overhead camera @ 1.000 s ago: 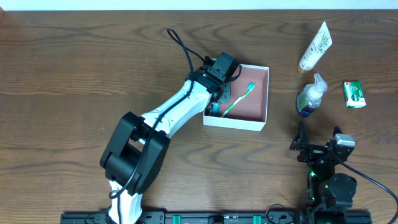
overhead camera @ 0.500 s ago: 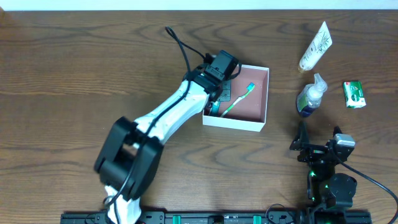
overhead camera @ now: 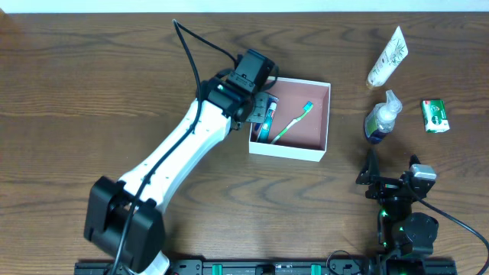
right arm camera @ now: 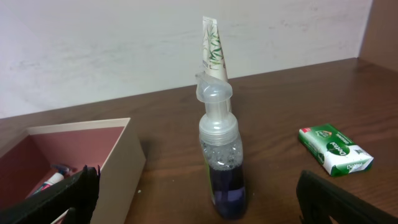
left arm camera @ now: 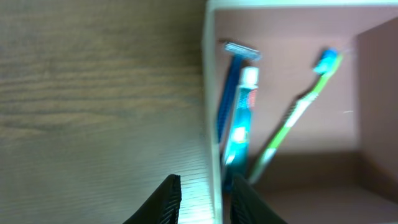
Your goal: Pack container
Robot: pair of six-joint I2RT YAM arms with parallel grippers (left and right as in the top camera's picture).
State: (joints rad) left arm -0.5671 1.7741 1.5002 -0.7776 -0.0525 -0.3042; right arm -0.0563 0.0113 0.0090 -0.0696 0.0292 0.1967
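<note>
**A:** Hovering at the container's left wall, the left gripper is carrying nothing. Its fingers are standing a little apart, one on either side of the wall's line.

**B:** Where is the container sitting?

**A:** It is lying toward the far edge of the table, somewhat right of the middle. A blue razor, a toothpaste tube and a green toothbrush are lying inside it, the first two against the left wall.

**B:** So which step is running?

**A:** I am judging that one item's placing is finishing, with the packing about half done. A white tube, a pump bottle and a green soap box are waiting outside, near the far right corner.

**B:** What is the right gripper doing?

**A:** It is resting near the table's near edge with its jaws spread wide, facing the bottle and holding nothing.

**B:** What is the next move calling for?

**A:** Probably that arm is needing to reach forward, close on the bottle's body and carry it upright over the container's right wall.
</note>
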